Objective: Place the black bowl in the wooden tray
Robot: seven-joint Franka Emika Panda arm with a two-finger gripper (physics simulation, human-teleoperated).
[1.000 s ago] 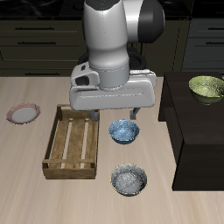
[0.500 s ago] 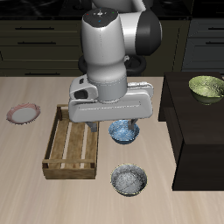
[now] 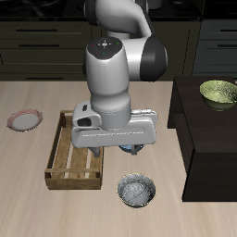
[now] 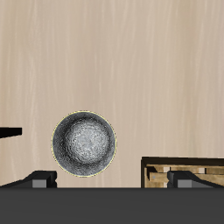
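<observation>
The black bowl (image 3: 136, 192) stands upright on the table near the front edge, with a dark rim and a grey speckled inside. It also shows in the wrist view (image 4: 84, 143). The wooden tray (image 3: 67, 157) lies beside it, a little farther back; one corner shows in the wrist view (image 4: 185, 168). My gripper (image 3: 116, 154) hangs above the table between the tray and the bowl, farther back than the bowl. It is open and empty, with fingers (image 4: 39, 181) spread wide.
A dark cabinet (image 3: 205, 139) stands beside the bowl, with a green-yellow bowl (image 3: 219, 93) on top. A pink plate (image 3: 24, 120) lies beyond the tray. The blue bowl is mostly hidden behind my hand.
My arm has swung forward and down, bringing the gripper toward the table's front and over the blue bowl, closer to the black bowl. Nothing else moved.
</observation>
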